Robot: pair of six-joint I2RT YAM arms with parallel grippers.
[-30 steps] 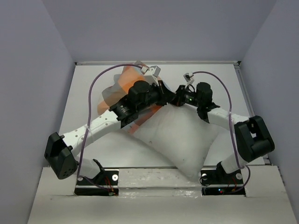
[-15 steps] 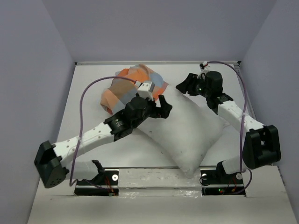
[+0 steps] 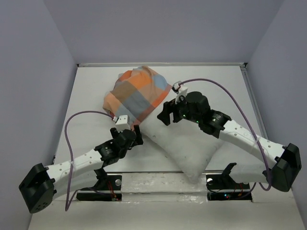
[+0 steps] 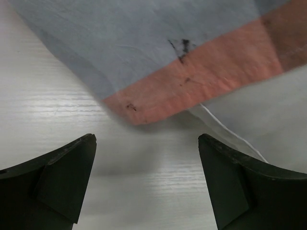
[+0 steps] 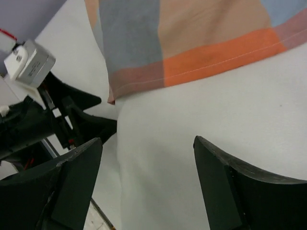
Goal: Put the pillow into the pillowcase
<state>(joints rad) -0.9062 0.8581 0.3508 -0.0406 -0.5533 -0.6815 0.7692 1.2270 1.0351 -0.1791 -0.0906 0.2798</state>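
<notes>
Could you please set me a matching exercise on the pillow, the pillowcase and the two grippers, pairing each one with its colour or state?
Column one:
1. pillow
2. pillowcase
3. left gripper
4. right gripper

Column two:
A. fingers apart above white cushion, beside the checked edge
B. orange, peach and light blue checks, covering the cushion's far end
C. plain white, near end bare
D. fingers apart over the bare table, in front of a checked corner

Pairs: 1-C, 2-B, 3-D, 4-A
</notes>
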